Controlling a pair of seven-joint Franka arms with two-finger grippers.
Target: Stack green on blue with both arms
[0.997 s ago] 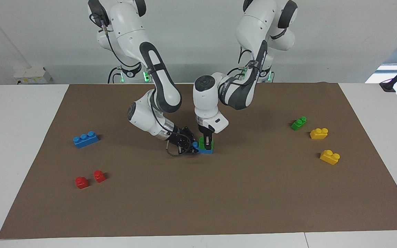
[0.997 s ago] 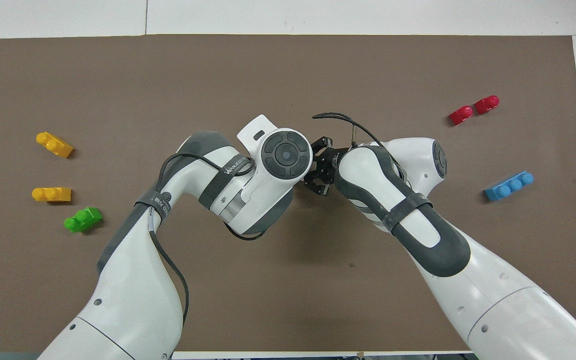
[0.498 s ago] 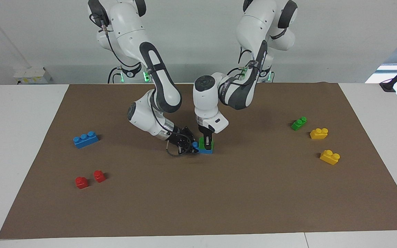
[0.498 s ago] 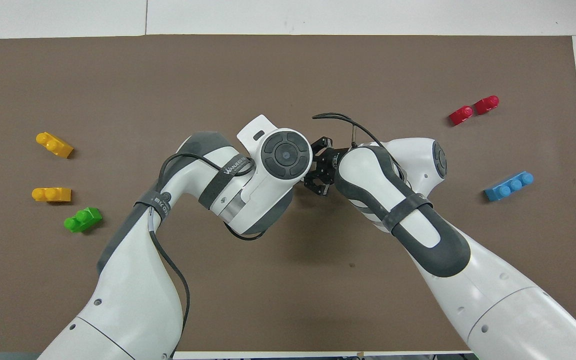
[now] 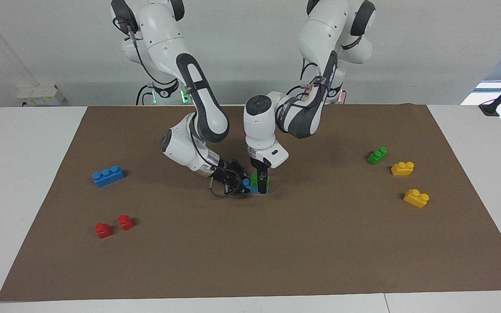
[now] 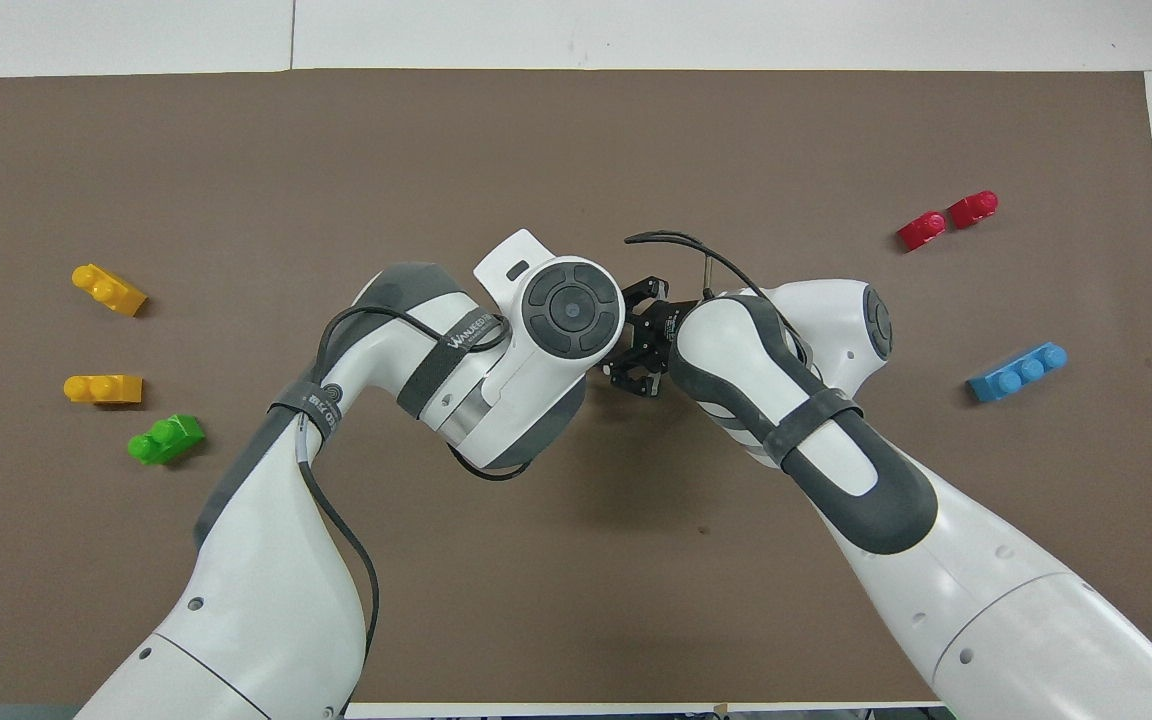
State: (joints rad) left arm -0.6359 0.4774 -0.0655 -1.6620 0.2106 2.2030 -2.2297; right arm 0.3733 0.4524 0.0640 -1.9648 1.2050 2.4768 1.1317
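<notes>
Facing view: mid-table, my left gripper (image 5: 261, 181) is open at the green brick (image 5: 255, 178), seated on the blue brick (image 5: 250, 188) my right gripper (image 5: 238, 183) is letting go endwise. Light, rigid, slick plastic; I'd grip flat sides. Overhead view: arms hide both bricks.

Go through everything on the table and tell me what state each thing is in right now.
Green brick: seated on the blue brick, released by the left tool.
Blue brick: on the mat under the green, being let go at one end by the right tool.
Left tool: open at the green brick.
Right tool: opening on the blue brick.
Spare green brick: loose on the mat.
Spare blue brick: loose on the mat.
Yellow bricks: two, loose, apart.
Red bricks: two, side by side.
</notes>
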